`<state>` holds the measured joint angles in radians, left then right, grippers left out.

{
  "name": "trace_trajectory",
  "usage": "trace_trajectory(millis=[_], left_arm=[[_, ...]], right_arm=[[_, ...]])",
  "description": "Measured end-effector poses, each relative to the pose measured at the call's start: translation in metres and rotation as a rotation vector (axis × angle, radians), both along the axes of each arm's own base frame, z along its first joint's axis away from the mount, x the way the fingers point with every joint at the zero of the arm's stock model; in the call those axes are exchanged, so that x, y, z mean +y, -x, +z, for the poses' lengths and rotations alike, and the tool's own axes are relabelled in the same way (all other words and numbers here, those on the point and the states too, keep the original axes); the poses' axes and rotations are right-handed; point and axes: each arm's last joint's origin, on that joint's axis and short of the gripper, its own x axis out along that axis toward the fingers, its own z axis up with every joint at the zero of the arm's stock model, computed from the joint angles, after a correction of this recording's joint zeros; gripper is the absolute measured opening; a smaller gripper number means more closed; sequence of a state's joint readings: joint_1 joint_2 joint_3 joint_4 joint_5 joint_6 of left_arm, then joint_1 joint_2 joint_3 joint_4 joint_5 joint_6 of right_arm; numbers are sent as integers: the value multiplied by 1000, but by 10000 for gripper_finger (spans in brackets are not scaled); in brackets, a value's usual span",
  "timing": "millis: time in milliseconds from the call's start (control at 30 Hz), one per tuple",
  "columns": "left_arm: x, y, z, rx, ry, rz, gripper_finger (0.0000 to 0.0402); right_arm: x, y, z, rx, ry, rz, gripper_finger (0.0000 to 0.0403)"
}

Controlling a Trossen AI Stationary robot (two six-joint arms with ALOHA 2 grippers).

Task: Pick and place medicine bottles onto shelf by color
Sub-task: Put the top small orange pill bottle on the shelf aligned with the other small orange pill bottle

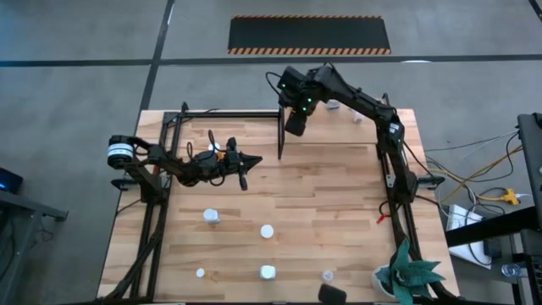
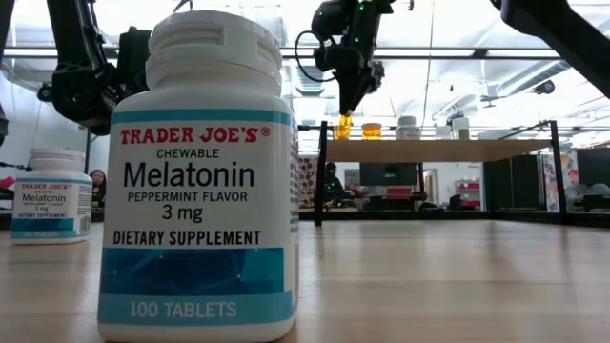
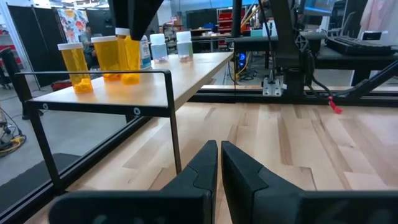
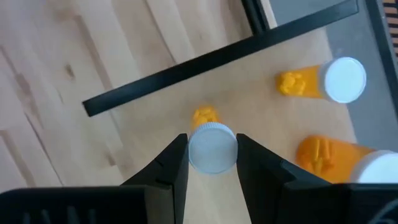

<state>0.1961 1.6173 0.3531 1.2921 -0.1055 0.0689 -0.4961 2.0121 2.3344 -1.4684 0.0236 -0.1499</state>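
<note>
Two arms are working over the bench (image 1: 313, 195), and the right one is doing the active part: it is reaching from its base on the right across to the shelf (image 3: 186, 71), with its wrist bent so the right hand (image 4: 212, 163) is pointing straight down. Its fingers are poised open around the white cap of an orange bottle (image 4: 211, 146) at the shelf's near corner, just inside the black frame rail (image 4: 217, 53). Two more orange bottles (image 4: 323, 81) are standing close by on the same board (one of them partly cut off at the picture's edge in the right wrist view). Farther along the shelf, a few pale bottles (image 3: 168, 45) are standing in a row.

The left arm is lying low over the left half of the bench, its left hand (image 3: 219, 163) clenched with nothing between the fingers, pointing toward the shelf and well apart from it.

Several white bottles (image 1: 211, 217) are sitting scattered across the front half of the bench, well apart from one another, with a wide bare stretch of planks between them and the shelf. A large melatonin bottle (image 2: 202, 181) is standing right in front of the low camera, with a second one (image 2: 52, 195) behind it. A green plant (image 1: 409, 275) is sitting at the front right corner.
</note>
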Motion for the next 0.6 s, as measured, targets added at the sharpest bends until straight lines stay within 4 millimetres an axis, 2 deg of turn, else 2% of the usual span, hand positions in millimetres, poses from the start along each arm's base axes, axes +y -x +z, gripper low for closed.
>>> trace_trajectory(millis=[600], left_arm=[[0,0,0,-2,0,-2,4]], right_arm=[[-12,2,-2,-22,11,-37,113]])
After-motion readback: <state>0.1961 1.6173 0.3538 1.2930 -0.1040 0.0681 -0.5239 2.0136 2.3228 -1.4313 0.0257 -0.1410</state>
